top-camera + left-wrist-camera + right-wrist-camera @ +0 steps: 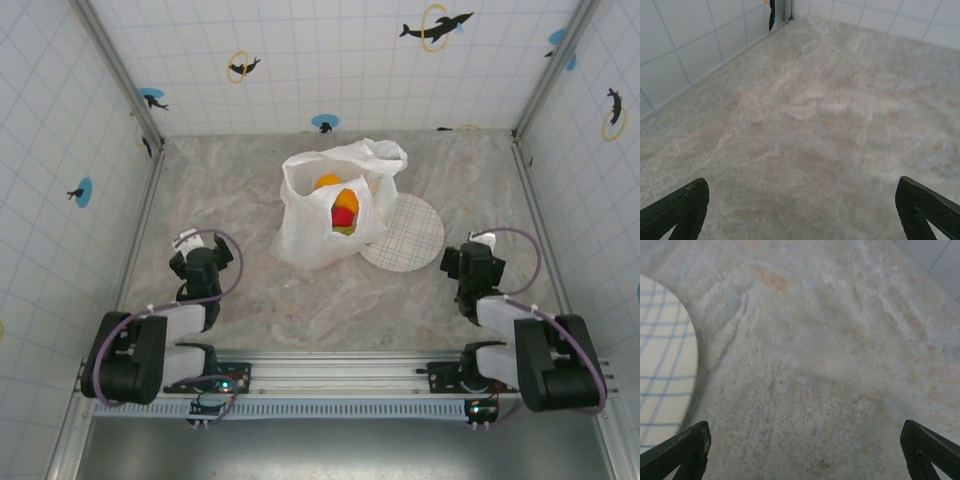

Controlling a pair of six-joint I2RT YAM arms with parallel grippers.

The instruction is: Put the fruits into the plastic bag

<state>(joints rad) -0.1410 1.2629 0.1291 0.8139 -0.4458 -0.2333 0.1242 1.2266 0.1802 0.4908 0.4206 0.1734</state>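
White plastic bag holding fruits, touching plate; left gripper and right gripper spread wide, empty.

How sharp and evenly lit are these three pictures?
Top external: sharp, evenly lit, no hard shadows around the plastic bag. Left wrist: the table looks soft and washed out. Right wrist: the plate rim is blurred, with a grey shadow beside it.

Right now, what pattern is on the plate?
Thin crossing grid lines on the pale plate; clearest in the top view.
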